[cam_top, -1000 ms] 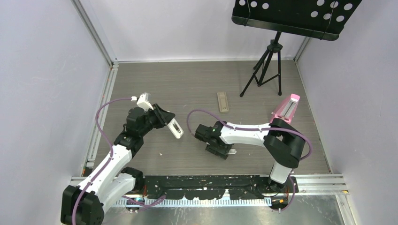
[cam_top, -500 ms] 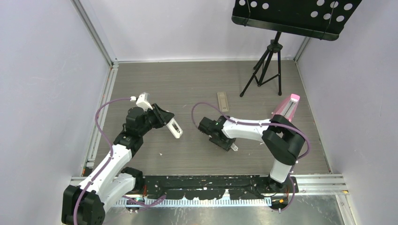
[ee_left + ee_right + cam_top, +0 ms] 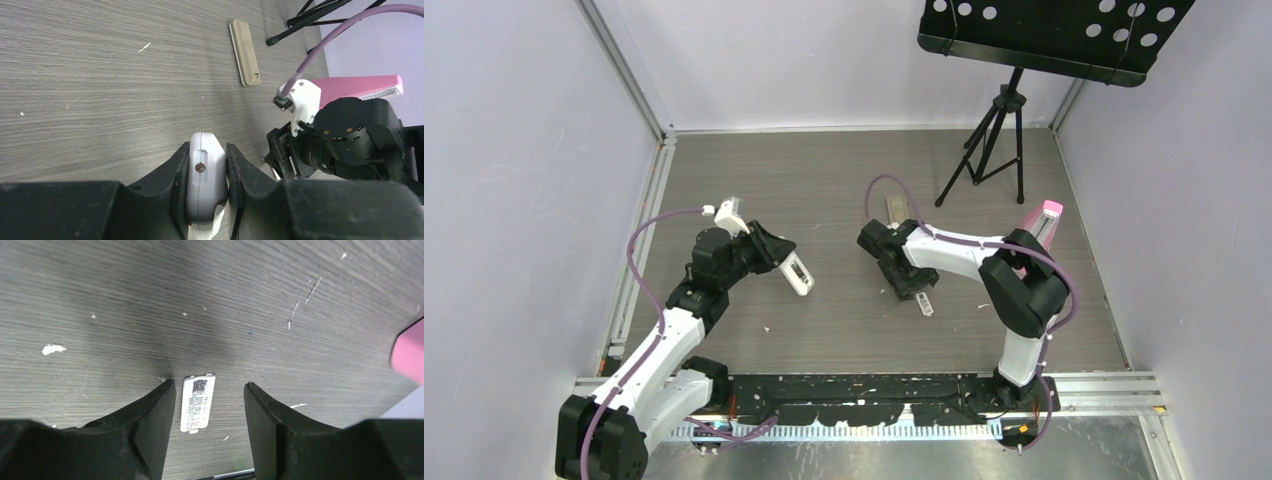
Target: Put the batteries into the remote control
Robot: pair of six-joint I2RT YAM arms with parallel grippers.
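Remote control: clamped edgewise by left gripper, likely presented for loading. Right gripper: jaws apart, empty, above white labelled cover.

The left gripper clamps the remote control by its sides above the wood-grain table. A tan bar lies flat toward the far edge. A pink wedge shows behind the right arm.
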